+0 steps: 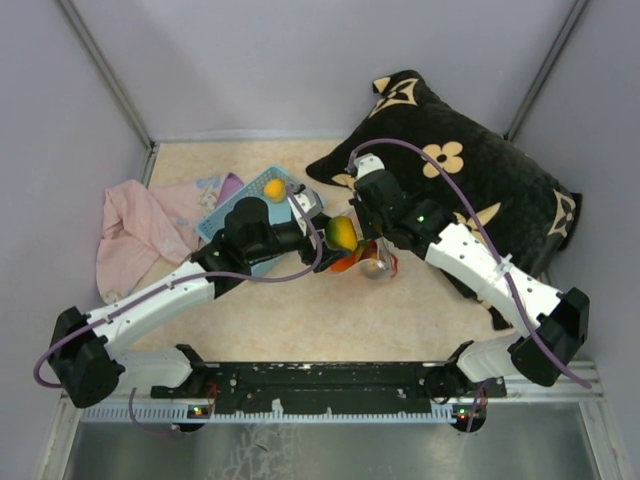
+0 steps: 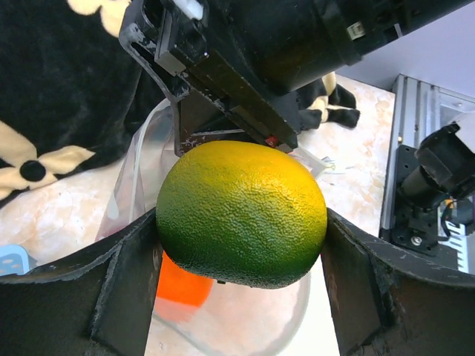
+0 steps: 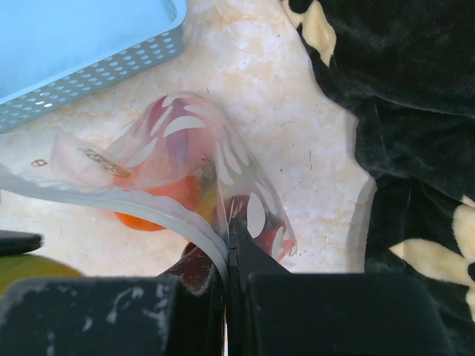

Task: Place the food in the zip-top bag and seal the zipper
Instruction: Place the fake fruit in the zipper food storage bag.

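left gripper (image 1: 339, 232) grips fruit (image 1: 343, 236) beside zip-top bag (image 1: 378, 266)

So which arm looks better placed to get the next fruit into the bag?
Left, probably. The left fingers grip a green-yellow fruit close by the zip-top bag, while the right fingers are shut on the bag's edge, lifting it.

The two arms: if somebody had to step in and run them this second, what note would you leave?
Left gripper: shut on a green-yellow fruit, held close above the zip-top bag.
Right gripper: shut on the bag's rim, holding the mouth open.
Done: an orange piece and something red are already inside.
Left: drop this fruit in, fetch the orange fruit from the blue basket, then press the zipper shut.
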Available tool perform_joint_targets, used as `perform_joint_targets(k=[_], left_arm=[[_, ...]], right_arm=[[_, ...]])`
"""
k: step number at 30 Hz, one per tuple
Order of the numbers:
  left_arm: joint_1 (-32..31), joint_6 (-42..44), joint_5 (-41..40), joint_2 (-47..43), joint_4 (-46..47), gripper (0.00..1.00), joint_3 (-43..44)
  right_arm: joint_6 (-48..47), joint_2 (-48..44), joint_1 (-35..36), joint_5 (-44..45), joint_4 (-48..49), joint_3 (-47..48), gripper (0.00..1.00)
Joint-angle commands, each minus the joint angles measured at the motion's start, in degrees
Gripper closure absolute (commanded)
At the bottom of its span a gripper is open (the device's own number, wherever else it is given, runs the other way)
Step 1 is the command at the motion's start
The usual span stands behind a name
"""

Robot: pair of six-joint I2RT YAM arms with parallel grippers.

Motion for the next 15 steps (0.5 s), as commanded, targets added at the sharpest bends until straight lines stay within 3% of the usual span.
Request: perform_joint_targets(k=[1,15], left_arm=[[-1.4,3.0,-4.0,2.1,4.5,0.34,0.4],[-3.4,6.3,-12.5,8.4,0.7,0.25,2.3]], right_arm=[[0.5,-1.7,-0.1,-0.7,1.9,3.8,1.00],[1.1,-1.3,-0.1,-2.2,1.8,4.2,1.00]])
